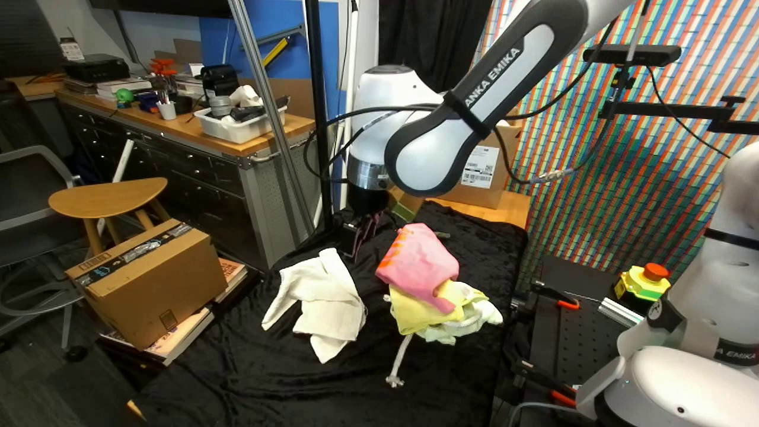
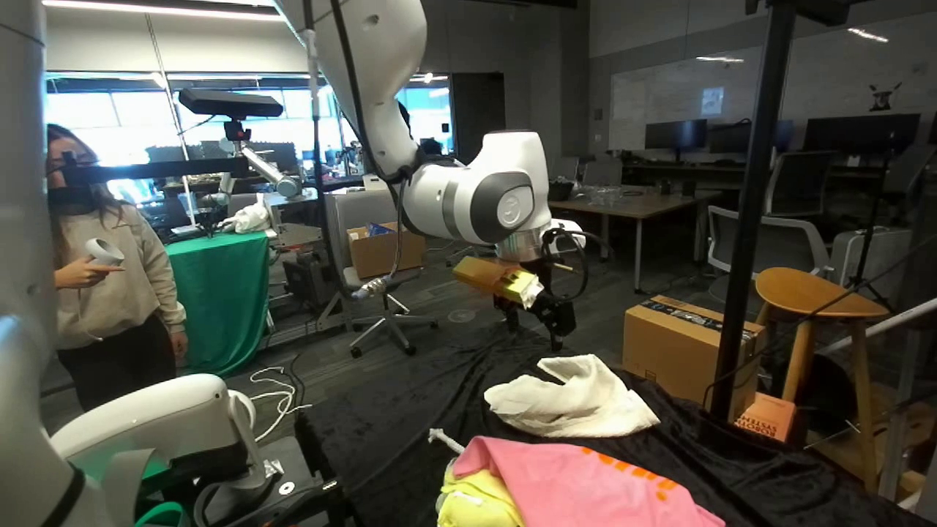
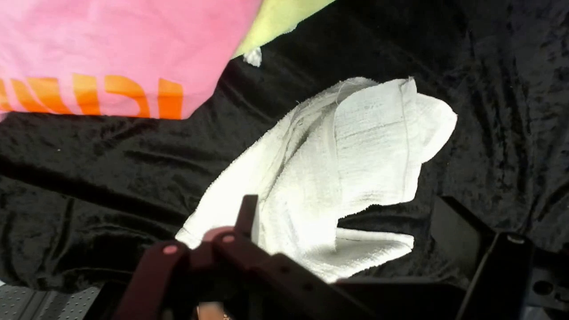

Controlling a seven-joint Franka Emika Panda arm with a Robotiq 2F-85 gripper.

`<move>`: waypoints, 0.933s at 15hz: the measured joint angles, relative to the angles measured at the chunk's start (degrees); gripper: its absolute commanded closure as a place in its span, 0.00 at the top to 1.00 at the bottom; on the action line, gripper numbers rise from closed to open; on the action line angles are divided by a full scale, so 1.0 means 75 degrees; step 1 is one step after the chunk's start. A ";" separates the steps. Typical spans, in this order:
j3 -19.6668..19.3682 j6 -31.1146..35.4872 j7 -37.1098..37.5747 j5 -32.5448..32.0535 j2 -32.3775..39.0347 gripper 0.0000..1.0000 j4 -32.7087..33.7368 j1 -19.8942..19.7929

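The white cloth (image 1: pixel 333 299) lies crumpled on the black cover (image 1: pixel 284 379). Near it hangs the gripper (image 3: pixel 346 205), jaws wide apart, holding nothing. Beside the white cloth, not touching it, the pink cloth (image 1: pixel 418 258) lies partly over the yellow cloth (image 1: pixel 414 311).

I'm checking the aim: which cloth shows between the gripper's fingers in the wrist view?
The white cloth: it lies apart, mostly framed by the open gripper. The pink cloth lies partly over the yellow cloth, both toward that view's top.
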 measured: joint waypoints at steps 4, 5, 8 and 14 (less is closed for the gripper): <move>-0.0375 -0.0005 0.0536 -0.0544 0.1107 1.00 0.0854 0.0364; -0.0479 -0.0011 0.0659 -0.0606 0.1349 1.00 0.1050 0.0466; -0.0690 -0.0153 0.1019 -0.0620 0.2004 1.00 0.1598 0.0741; -0.0663 -0.0684 0.1384 -0.0490 0.2829 1.00 0.2347 0.1045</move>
